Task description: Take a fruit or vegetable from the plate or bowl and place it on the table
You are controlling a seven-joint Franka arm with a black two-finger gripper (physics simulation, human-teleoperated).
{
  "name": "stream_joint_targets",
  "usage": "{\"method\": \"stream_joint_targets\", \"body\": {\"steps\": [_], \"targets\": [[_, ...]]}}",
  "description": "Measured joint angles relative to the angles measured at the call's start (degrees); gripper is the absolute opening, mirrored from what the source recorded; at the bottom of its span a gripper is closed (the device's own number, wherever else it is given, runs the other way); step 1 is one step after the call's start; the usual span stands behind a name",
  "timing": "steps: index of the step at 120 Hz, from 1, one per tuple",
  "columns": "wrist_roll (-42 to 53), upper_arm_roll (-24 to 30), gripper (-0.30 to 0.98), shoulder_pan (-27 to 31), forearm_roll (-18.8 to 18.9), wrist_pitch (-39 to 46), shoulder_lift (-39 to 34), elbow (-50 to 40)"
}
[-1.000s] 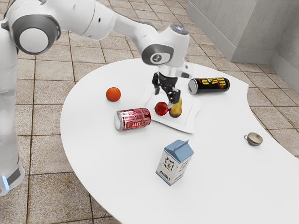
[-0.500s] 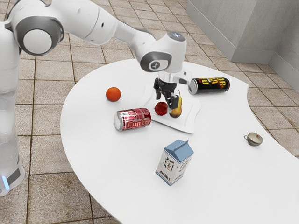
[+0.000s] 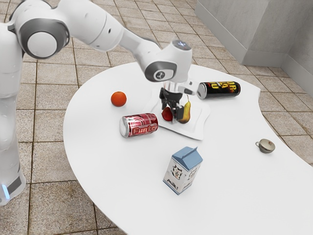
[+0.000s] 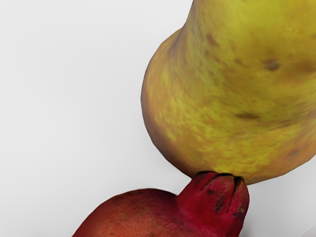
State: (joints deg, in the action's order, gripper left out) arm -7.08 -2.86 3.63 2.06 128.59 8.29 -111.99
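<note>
Hand (image 3: 170,110)'s apart, kinda hiding the pomegranate (image 3: 167,117). Pear (image 3: 186,113)'s crowding it, red can (image 3: 139,125) to the exterior view's left.

From above, at the side of the arm (image 3: 93,29), the exterior view looked slantwise down across the white table (image 3: 102,161), far enough back to show its curved edge at the exterior view's left and the floor (image 3: 54,205) beyond. The wrist view looked down very close over the plate (image 3: 188,133); both views shared the pear (image 3: 185,116) and pomegranate (image 3: 167,115) there.
</note>
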Motion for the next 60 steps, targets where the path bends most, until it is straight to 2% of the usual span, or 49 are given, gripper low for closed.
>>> {"method": "stream_joint_targets", "body": {"steps": [24, 60], "targets": [[0.7, 0.0, 0.67, 0.1, 0.0, 0.7, 0.5, 0.0], [0.6, -0.6, 0.34, 0.1, 0.0, 1.8, 0.7, 0.0]]}}
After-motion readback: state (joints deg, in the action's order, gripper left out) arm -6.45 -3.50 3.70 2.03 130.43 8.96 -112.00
